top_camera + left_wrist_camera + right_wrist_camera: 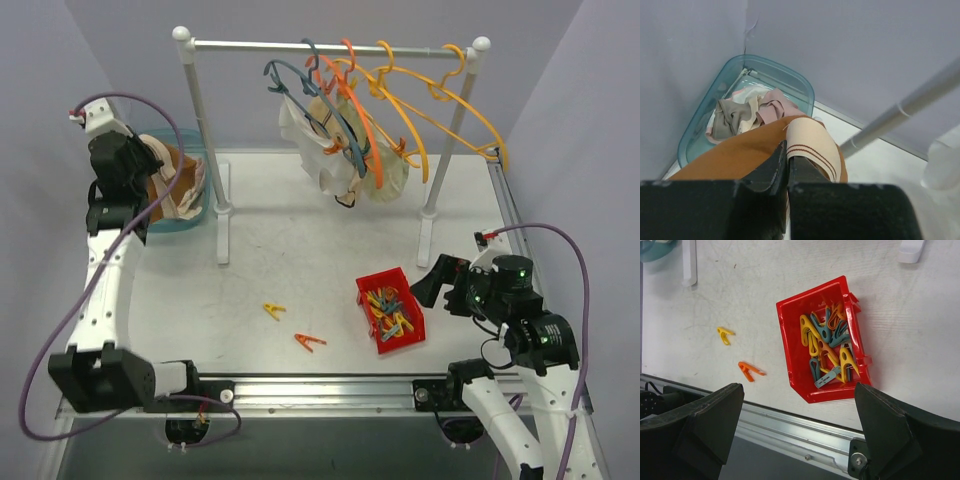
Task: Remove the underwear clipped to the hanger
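White tabletop (pixel 300 250), lilac walls (pixel 100 50): left gripper (pixel 787 150) clamped on soft brown fabric brief (pixel 740 155), seemingly over teal plastic tub (pixel 695 130); right gripper (pixel 799 410) splayed wide, empty, above red plastic bin (pixel 790 330).

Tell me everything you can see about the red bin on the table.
The red bin looks like rigid, glossy plastic: a small open-topped box with straight walls and a lipped rim, one end cut lower. It sits flat on the white table, skewed to the table's edge, near the front on the right side. Inside lies a jumbled heap of clothespins in yellow, orange and grey-blue. Nothing grips it. A yellow clothespin and an orange clothespin lie loose to its left, apart from it.
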